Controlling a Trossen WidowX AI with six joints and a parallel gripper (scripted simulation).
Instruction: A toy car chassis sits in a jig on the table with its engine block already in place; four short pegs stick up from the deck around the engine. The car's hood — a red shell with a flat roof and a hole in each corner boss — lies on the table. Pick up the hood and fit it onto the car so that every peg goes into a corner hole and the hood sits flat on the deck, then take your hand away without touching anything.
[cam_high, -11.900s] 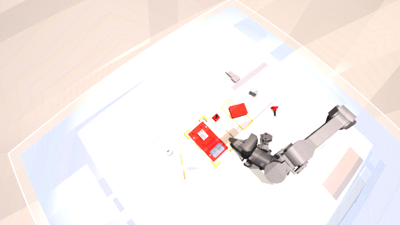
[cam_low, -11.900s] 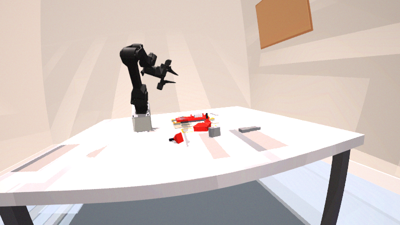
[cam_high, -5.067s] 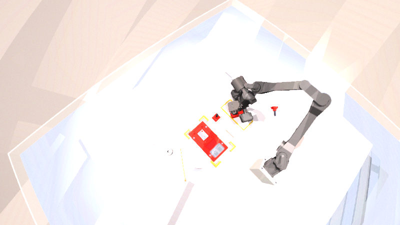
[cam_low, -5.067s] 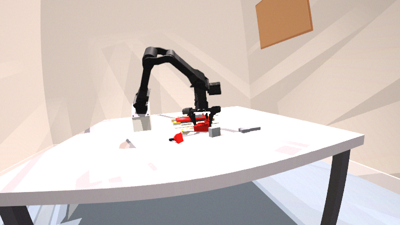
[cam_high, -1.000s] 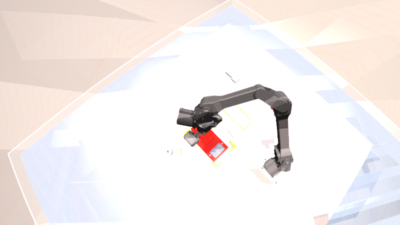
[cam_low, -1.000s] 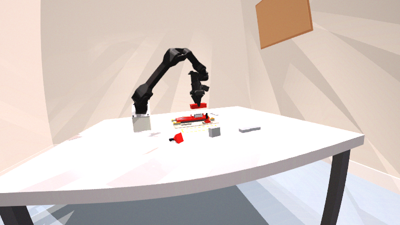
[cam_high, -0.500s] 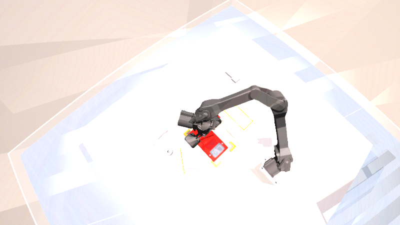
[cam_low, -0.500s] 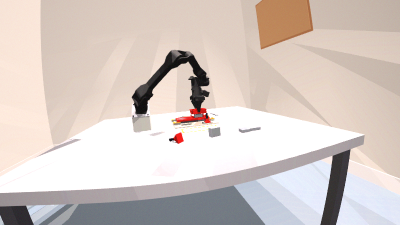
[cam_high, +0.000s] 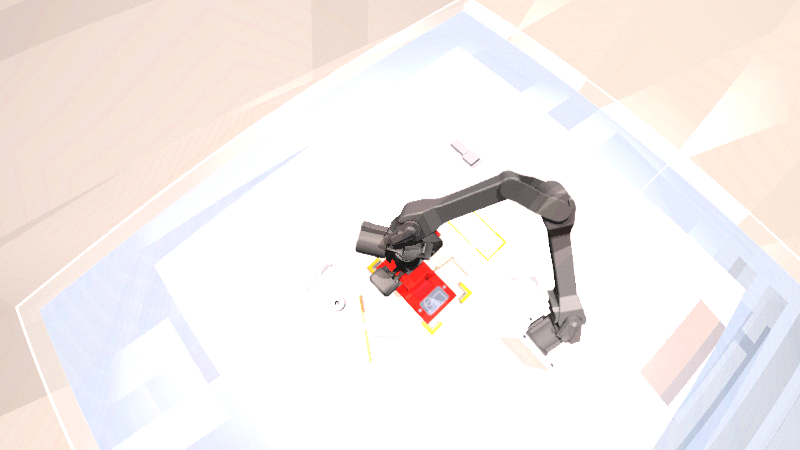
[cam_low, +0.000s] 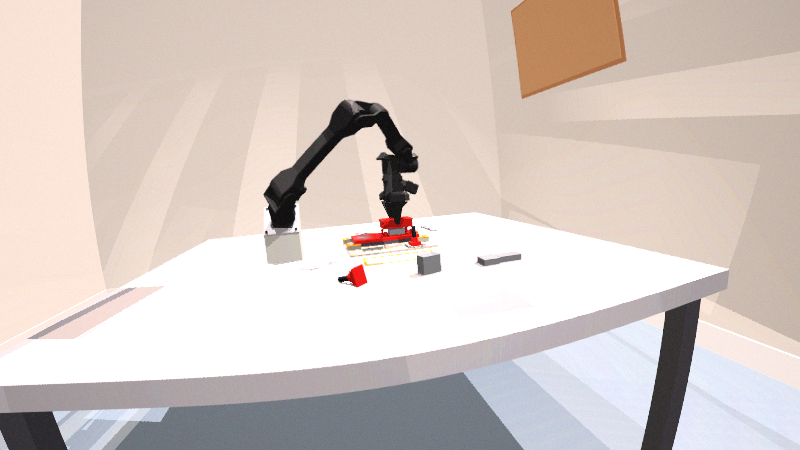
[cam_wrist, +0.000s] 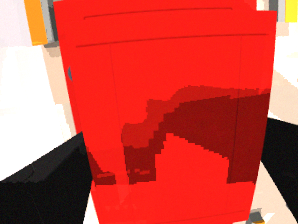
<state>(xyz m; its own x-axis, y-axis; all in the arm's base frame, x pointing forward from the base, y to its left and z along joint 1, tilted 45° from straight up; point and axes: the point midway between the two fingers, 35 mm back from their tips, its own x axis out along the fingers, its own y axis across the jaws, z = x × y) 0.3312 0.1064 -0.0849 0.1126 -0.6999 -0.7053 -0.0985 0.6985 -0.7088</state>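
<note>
My gripper (cam_low: 396, 218) (cam_wrist: 174, 133) is shut on the red hood (cam_low: 387, 223) (cam_wrist: 165, 65), one black finger at each side. The hood looks about level and hangs low over the rear part of the red chassis (cam_high: 430, 279) (cam_low: 366, 239). In the exterior view the grey engine block (cam_low: 396, 231) shows under the hood's roof, between its lower parts. The chassis sits in the jig, whose yellow corners (cam_high: 464, 292) show around it. The pegs under the hood and its corner holes are hidden, so I cannot tell whether they line up or touch.
A red piece with a black stem (cam_low: 414, 241) stands close beside the jig. Another red and black piece (cam_low: 358, 275) lies on its side. A grey block (cam_low: 429, 263), a grey bar (cam_high: 465, 152) (cam_low: 499, 259), a white ring (cam_high: 342, 305) and a thin yellow stick (cam_high: 366, 333) are around.
</note>
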